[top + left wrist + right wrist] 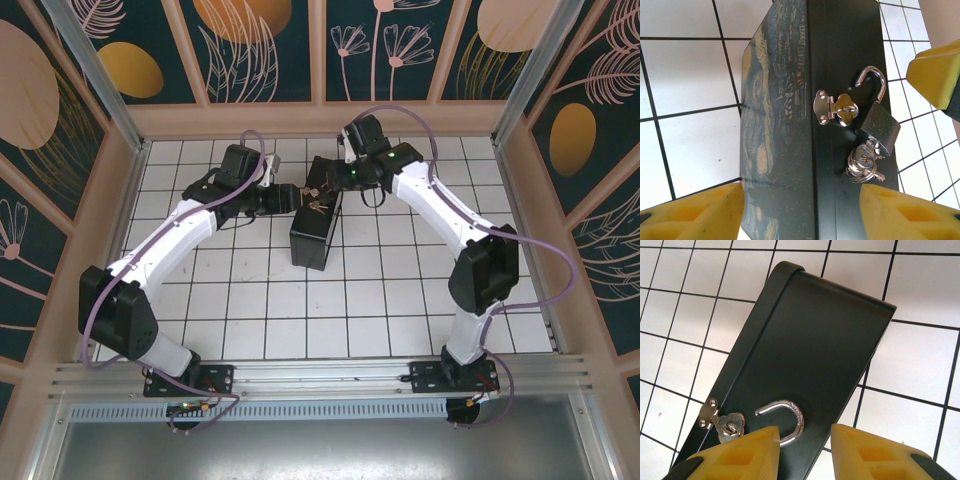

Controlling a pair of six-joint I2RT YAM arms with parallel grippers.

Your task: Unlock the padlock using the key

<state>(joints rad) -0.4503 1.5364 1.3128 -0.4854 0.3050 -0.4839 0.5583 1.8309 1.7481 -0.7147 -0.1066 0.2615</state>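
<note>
A dark box (790, 125) with a painted lid stands on edge on the tiled floor. On its upward face lies the small dark padlock (881, 127), its silver shackle (875, 80) swung open and free of the hasp (835, 107). The key (865, 165) bunch sticks out of the padlock's bottom. My left gripper (800, 215) is open and straddles the box's width. My right gripper (805, 450) is open just over the padlock. The shackle (790, 415) curves into the gap and its left finger (740, 455) covers the padlock body. In the top view both grippers (285, 198) (322, 180) meet over the box (312, 240).
White tiled floor (260, 300) with a dark grid surrounds the box. Wooden frame rails and patterned walls (120, 190) close in the workspace on three sides. Free floor lies toward the near edge, between the arms' bases.
</note>
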